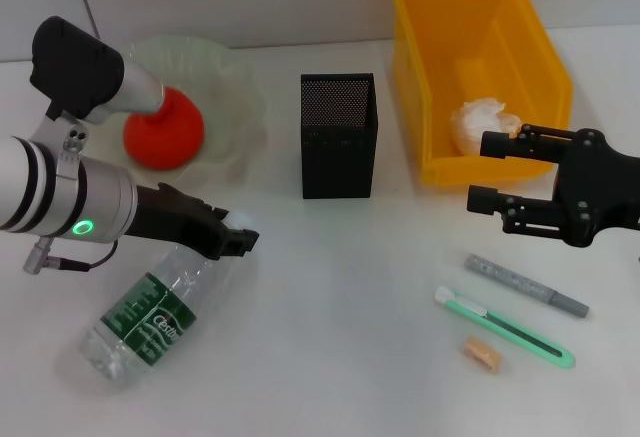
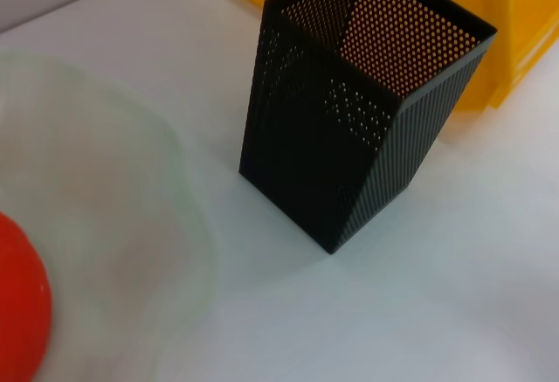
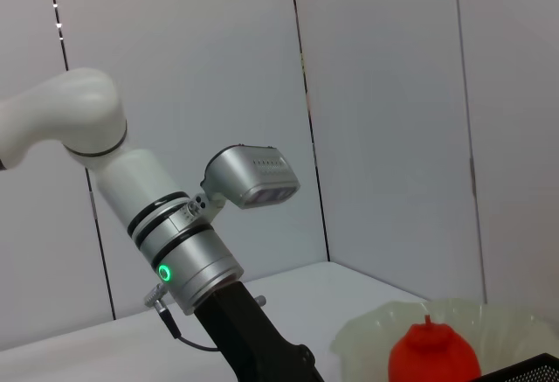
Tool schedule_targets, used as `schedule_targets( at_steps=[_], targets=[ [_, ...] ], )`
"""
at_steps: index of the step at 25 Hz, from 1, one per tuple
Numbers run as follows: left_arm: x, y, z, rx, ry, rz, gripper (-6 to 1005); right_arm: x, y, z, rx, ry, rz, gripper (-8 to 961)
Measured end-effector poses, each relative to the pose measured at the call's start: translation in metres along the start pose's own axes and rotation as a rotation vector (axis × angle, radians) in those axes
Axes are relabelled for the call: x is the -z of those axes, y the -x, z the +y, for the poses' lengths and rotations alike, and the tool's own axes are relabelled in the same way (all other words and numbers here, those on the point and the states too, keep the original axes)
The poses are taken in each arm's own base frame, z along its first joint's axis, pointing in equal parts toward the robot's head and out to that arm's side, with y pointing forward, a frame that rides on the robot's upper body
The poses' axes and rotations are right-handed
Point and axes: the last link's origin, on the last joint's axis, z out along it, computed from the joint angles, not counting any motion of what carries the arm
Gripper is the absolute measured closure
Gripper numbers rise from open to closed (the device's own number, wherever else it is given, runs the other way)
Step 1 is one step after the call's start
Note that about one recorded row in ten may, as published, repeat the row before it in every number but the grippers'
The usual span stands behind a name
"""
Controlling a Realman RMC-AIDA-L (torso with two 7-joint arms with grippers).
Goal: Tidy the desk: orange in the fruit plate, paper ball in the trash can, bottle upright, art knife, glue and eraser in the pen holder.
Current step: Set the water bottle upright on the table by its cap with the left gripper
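Note:
The orange (image 1: pixel 165 129) lies in the pale green fruit plate (image 1: pixel 240 87) at the back left. A crumpled paper ball (image 1: pixel 483 122) rests inside the yellow trash can (image 1: pixel 480 27). The clear bottle (image 1: pixel 150 317) with a green label lies on its side at the front left. My left gripper (image 1: pixel 228 240) is at its neck end, and the white cap shows between the fingers. The black mesh pen holder (image 1: pixel 338 137) stands in the middle. At the front right lie the grey glue stick (image 1: pixel 527 285), the green art knife (image 1: pixel 505 327) and the small tan eraser (image 1: pixel 482 354). My right gripper (image 1: pixel 477 172) hovers open above them, holding nothing.
The left wrist view shows the pen holder (image 2: pixel 332 155) close by, with the plate (image 2: pixel 131 181) and orange (image 2: pixel 17 312) on one side and the yellow bin (image 2: pixel 515 41) behind. The right wrist view shows my left arm (image 3: pixel 175 242) and the orange (image 3: pixel 432 356).

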Motion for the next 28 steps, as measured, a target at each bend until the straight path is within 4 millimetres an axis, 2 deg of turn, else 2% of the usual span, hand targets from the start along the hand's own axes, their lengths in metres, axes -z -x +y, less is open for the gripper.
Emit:
schedule_targets(
  at_steps=[28],
  targets=[
    [0.019, -0.017, 0.007, -0.044, -0.014, 0.091, 560, 0.000, -0.001, -0.002, -0.002, -0.013, 0.005, 256]
  ],
)
